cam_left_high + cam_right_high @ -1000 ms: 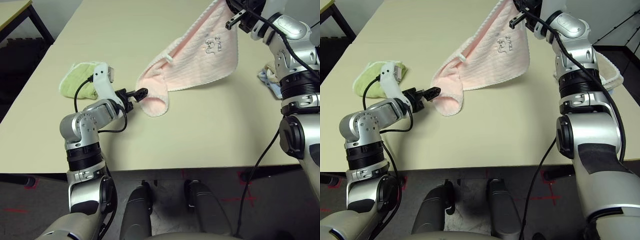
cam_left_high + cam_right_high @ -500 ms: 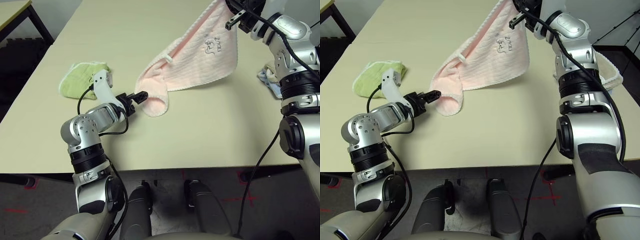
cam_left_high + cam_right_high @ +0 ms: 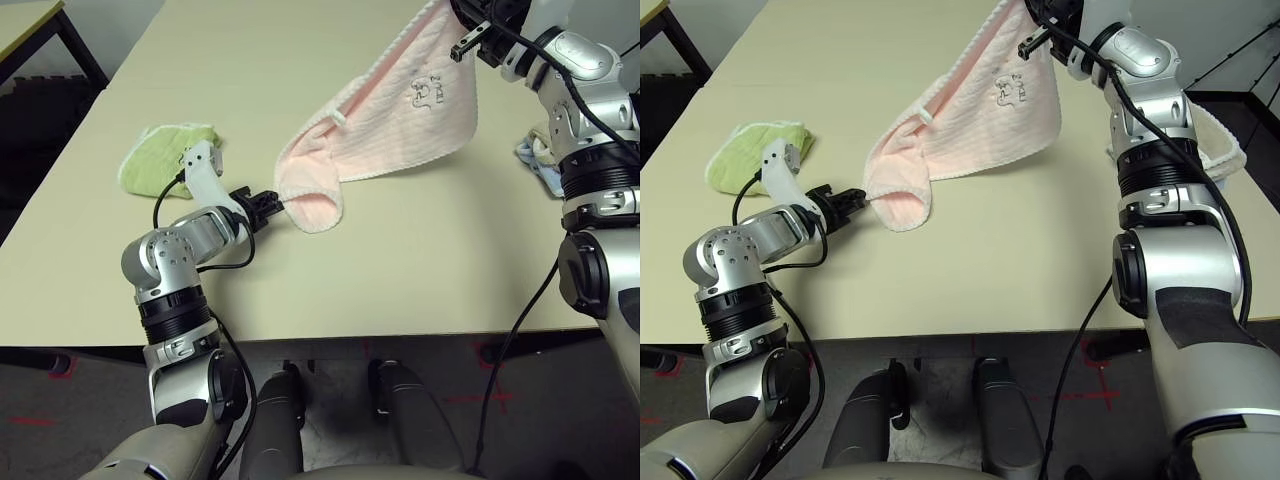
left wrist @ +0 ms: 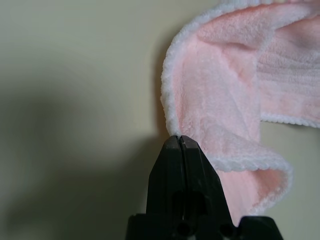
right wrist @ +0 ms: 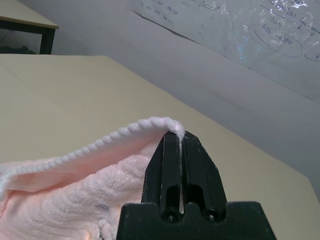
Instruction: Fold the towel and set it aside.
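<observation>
While our right gripper (image 5: 179, 136) holds it high over the far right part of the table (image 3: 420, 270), the pink towel (image 3: 395, 130) hangs slanting down toward our left, its lower end resting in a rolled fold on the tabletop. We see the two black fingers of that right gripper pressed together on the towel's white trimmed edge in the right wrist view, pinching one upper corner. A small grey embroidered motif (image 3: 425, 92) shows near that raised corner, and a little white loop (image 3: 340, 118) sticks out from the upper edge partway down the slope.

Our left gripper (image 3: 272, 200) reaches in low over the table, its tips right at the rolled lower end of the towel. In the left wrist view its fingers (image 4: 172, 170) are pressed together with no gap, their tips meeting the white trim where the cloth curls; whether any fabric is caught between them we cannot tell.

Beyond our left forearm a crumpled light green towel (image 3: 160, 160) lies on the table, apart from the pink one. Near the table's right edge, partly hidden behind our right arm, a beige towel (image 3: 1218, 140) and a bit of blue cloth (image 3: 535, 165) lie together.
</observation>
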